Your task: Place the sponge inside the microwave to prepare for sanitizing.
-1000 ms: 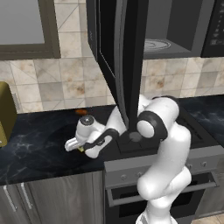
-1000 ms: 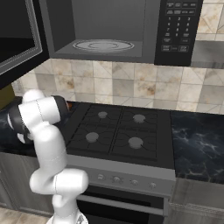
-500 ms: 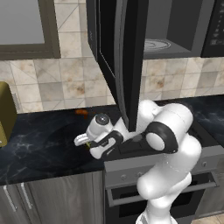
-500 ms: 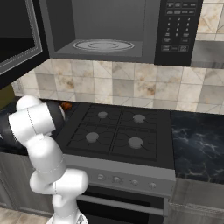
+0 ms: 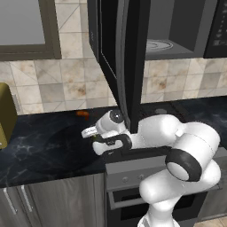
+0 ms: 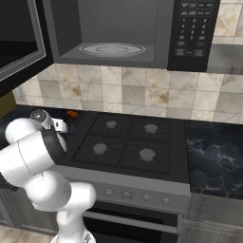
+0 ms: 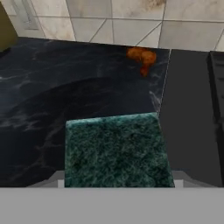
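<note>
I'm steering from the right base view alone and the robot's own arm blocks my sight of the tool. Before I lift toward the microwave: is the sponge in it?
Observer: Yes. In the hand view the sponge sits between the tips of the tool, with its dark green layer facing the camera.
Operator: Good. Where is the tool relative to the open door?
Observer: In the left base view it hangs over the dark counter, just left of the lower corner of the door of the microwave. The door swings out right above the forearm.
</note>
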